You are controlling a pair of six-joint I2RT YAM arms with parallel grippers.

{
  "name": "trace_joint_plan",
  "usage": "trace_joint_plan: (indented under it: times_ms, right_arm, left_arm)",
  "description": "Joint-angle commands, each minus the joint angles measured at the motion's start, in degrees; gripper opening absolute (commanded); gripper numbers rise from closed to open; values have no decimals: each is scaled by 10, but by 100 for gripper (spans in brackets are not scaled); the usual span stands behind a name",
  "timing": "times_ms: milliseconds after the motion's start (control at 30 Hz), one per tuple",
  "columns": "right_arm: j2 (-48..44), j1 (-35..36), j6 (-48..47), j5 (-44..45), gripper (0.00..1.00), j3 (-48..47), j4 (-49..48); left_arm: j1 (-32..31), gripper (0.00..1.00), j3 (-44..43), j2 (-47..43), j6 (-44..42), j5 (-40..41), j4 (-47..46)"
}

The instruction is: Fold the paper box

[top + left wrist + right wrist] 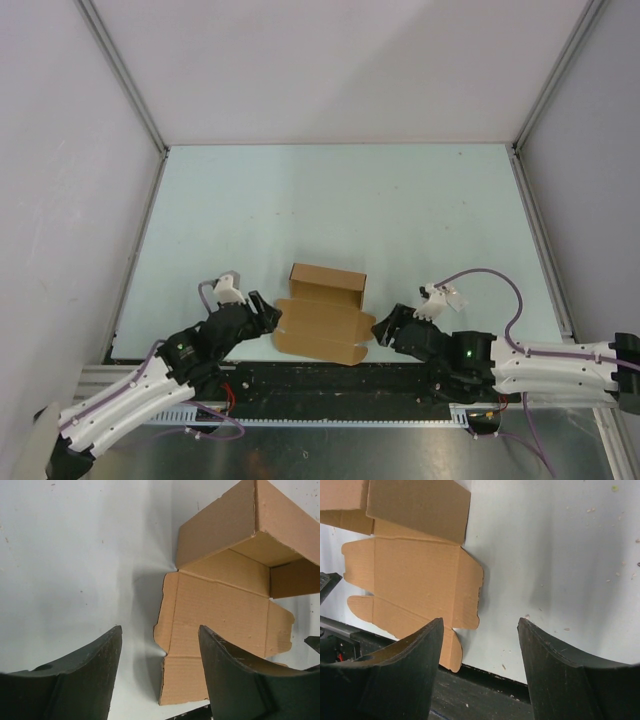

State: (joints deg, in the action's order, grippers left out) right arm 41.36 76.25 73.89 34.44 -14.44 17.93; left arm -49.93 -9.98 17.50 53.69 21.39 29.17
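Just one paper box [322, 312]

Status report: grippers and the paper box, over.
Left gripper open, right gripper open, nothing held. Paper box half folded, lid flat. Nothing in the way.

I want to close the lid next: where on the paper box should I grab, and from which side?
Probably the flat lid panel of the paper box, lying open toward the arms. Its side flaps jut out thin and level, so come in low from each side: left pincer on the left flap, right pincer on the right flap. Both stand open alongside.
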Motion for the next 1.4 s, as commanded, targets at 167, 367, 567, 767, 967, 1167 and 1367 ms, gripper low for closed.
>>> trace_joint_plan:
  times_ms: [167,367,567,767,967,1167,1367]
  right_arm:
    - [-7,-60,-9,-59,64,41,-116]
    - [10,-94,-19,-91,61,57,-149]
    - [47,-106,-27,-112,55,58,-198]
    - [57,-106,-32,-115,50,59,-220]
    - [62,-110,-43,-121,49,61,-238]
    - [83,-115,-45,-133,49,61,-252]
    - [94,-116,-45,-140,47,60,-266]
  left_arm:
    - [-2,61,12,57,-44,2,-119]
    - [-2,59,29,50,-50,6,-138]
    - [-2,57,24,95,-45,11,-154]
    - [-2,55,22,129,-44,10,-179]
    - [-2,53,29,105,-54,3,-191]
    - [-1,53,48,109,-52,-15,-217]
    - [-2,53,52,118,-65,-28,-242]
